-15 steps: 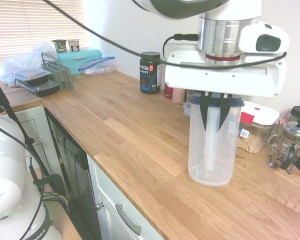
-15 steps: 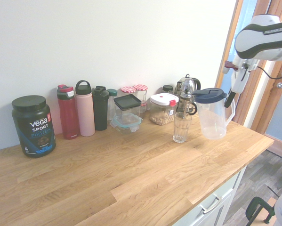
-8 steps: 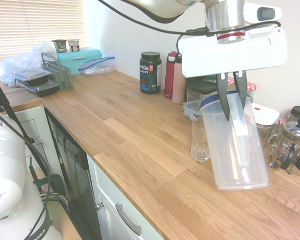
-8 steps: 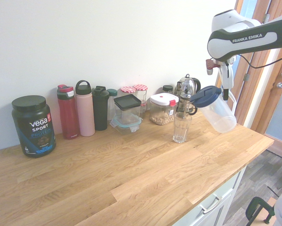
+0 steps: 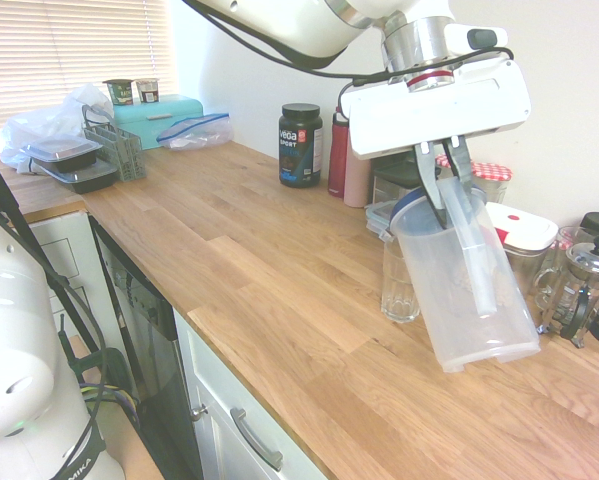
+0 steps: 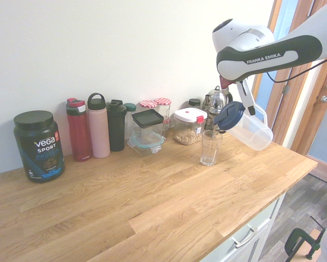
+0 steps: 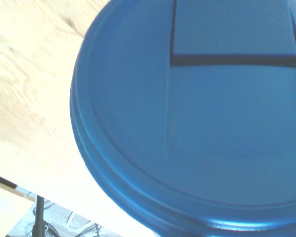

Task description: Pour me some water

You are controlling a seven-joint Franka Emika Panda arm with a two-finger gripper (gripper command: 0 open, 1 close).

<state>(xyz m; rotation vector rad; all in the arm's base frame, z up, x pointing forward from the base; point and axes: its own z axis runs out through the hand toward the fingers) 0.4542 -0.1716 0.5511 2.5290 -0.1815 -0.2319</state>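
1. Your gripper (image 5: pixel 447 205) is closed on the handle (image 5: pixel 469 255) of the clear plastic pitcher (image 6: pixel 251 132), with just the handle's thickness between the jaws.
2. You've got that pitcher off the wooden countertop (image 5: pixel 269 290) and well tipped. In the second exterior view its blue lid (image 6: pixel 229 115) points left and its base sits lower, to the right.
3. Your drinking glass (image 6: pixel 210 148) stands upright on the counter, to the left of the pitcher body in that same view. The lid end is up near the glass rim, but I can't tell if the spout lines up, or how much water you have in there.
4. Your wrist view is mostly blue lid, with the rectangular flap (image 7: pixel 234 27) in shot.
5. Along the wall in the second exterior view, going left to right, you've got the Vega Sport protein tub (image 6: pixel 39 146), a red bottle (image 6: pixel 79 131), a pink bottle (image 6: pixel 99 128), a black shaker bottle (image 6: pixel 117 126), a black-lidded container (image 6: pixel 148 128) and a white-lidded container (image 6: pixel 189 126) with nuts or something similar in it.
6. Flip to the first exterior view and your French press (image 5: pixel 581 290) is right of the pitcher, with the teal box (image 5: pixel 159 120) at the far left.
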